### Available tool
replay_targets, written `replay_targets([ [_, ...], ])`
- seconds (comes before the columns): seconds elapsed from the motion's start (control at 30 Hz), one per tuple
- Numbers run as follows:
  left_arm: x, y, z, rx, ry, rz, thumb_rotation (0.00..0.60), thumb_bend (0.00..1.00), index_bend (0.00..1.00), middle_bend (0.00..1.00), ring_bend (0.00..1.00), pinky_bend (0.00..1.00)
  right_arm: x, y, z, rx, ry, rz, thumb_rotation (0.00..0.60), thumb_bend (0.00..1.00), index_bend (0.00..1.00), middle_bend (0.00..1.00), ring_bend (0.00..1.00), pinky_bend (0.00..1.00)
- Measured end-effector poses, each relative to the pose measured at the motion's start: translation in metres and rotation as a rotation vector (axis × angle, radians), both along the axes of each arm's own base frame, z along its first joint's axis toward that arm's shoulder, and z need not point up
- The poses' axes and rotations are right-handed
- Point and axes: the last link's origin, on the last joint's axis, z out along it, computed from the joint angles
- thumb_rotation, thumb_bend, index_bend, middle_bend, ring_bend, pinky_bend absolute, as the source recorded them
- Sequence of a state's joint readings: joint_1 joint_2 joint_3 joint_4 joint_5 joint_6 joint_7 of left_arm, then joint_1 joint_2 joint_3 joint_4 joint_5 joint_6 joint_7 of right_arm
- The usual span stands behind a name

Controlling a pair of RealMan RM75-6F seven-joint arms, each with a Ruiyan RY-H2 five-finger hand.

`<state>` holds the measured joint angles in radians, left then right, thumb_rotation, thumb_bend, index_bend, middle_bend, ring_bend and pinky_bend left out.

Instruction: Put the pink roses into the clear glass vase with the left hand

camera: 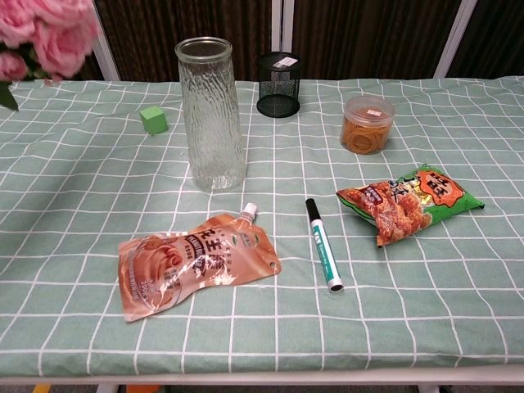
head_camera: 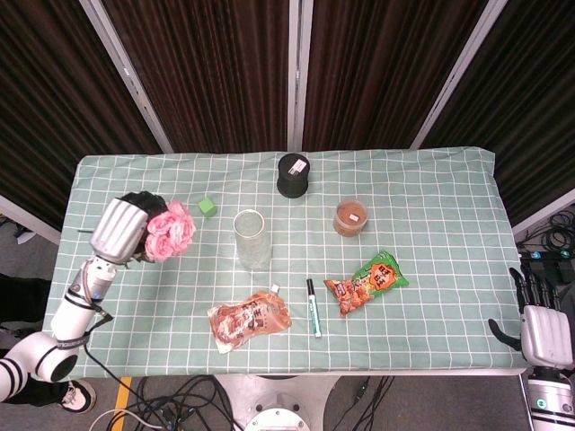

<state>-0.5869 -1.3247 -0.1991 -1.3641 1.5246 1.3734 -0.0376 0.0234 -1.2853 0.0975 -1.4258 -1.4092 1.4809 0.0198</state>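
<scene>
My left hand [head_camera: 119, 229] holds the bunch of pink roses [head_camera: 169, 232] up in the air at the table's left side, blooms pointing right toward the vase. In the chest view only the pink roses [camera: 41, 33] show, at the top left corner; the hand is out of that frame. The clear glass vase [head_camera: 252, 239] stands upright near the table's middle, empty, and the ribbed vase [camera: 211, 114] is tall in the chest view. My right hand [head_camera: 539, 330] hangs off the table's right edge, fingers apart, holding nothing.
A green cube [head_camera: 207, 206] lies between roses and vase. A black mesh cup [head_camera: 292, 174], an orange-filled tub [head_camera: 349, 216], a snack bag [head_camera: 367, 282], a marker [head_camera: 313, 306] and an orange pouch [head_camera: 249, 321] lie on the checked tablecloth [head_camera: 431, 189].
</scene>
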Motion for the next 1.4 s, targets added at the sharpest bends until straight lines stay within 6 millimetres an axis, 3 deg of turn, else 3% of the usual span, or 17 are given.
replay_targets([
  [0.2,0.018,0.007,0.04,0.218,-0.222,-0.032,0.6,0.13,0.59,0.49,0.43,0.57,0.0,-0.001,-0.001,0.002,-0.003,0.001,0.6,0.13,0.0,0.0,0.0,0.0],
  [0.47,0.053,0.02,0.054,0.309,-0.681,-0.111,0.6,0.13,0.59,0.49,0.44,0.58,0.0,-0.001,-0.001,0.003,-0.005,-0.001,0.6,0.13,0.0,0.0,0.0,0.0],
  [0.77,0.098,0.029,0.05,0.194,-1.109,-0.128,0.6,0.13,0.58,0.48,0.44,0.57,-0.003,-0.001,-0.002,0.006,-0.008,-0.013,0.6,0.13,0.0,0.0,0.0,0.0],
  [1.07,0.138,0.037,0.046,-0.018,-1.418,-0.027,0.6,0.13,0.57,0.47,0.43,0.56,-0.008,-0.001,-0.003,0.008,-0.015,-0.024,0.6,0.13,0.0,0.0,0.0,0.0],
  [1.23,0.155,0.04,0.041,-0.08,-1.465,-0.033,0.6,0.13,0.57,0.47,0.43,0.56,-0.01,-0.001,-0.003,0.009,-0.019,-0.03,0.6,0.13,0.0,0.0,0.0,0.0],
  [1.4,0.164,0.043,0.018,-0.161,-1.493,0.012,0.6,0.13,0.57,0.46,0.43,0.56,-0.011,0.0,-0.002,0.005,-0.021,-0.032,0.6,0.13,0.0,0.0,0.0,0.0],
])
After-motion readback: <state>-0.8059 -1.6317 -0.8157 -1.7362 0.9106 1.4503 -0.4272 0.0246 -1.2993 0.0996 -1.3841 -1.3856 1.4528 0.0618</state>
